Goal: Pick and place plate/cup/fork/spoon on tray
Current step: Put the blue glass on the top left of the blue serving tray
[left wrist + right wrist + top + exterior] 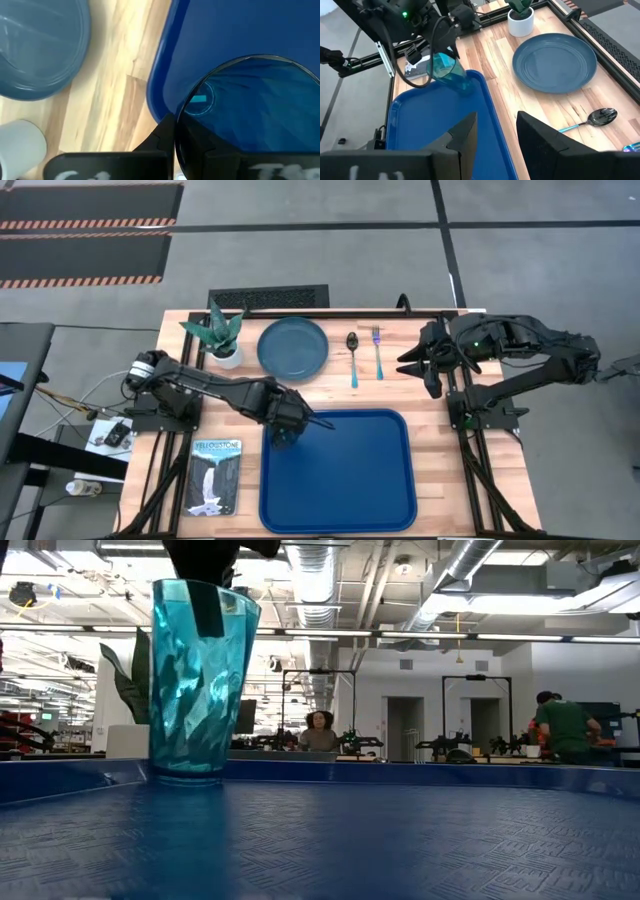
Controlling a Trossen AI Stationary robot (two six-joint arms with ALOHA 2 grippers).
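Note:
The translucent teal cup (200,680) stands upright in the far left corner of the blue tray (345,500), and my left gripper (285,430) is shut on it from above. The cup also shows in the right wrist view (449,70). The teal-blue plate (292,346) lies flat on the table beyond the tray. The spoon (353,358) and the fork (378,352) lie side by side to the plate's right. My right gripper (420,365) is open and empty, above the table to the right of the fork. My left gripper holds the cup by its wall at the rim (176,131), one finger inside the cup (208,610) and one outside. The fingers come from above, pointing down. The cup is upright, and its base (186,776) looks down on the tray's floor.
A teal spiky plant in a white pot (222,335) stands left of the plate. A waterfall-picture booklet (215,475) lies left of the tray. The tray's floor right of the cup is bare. People show in the room beyond the table.

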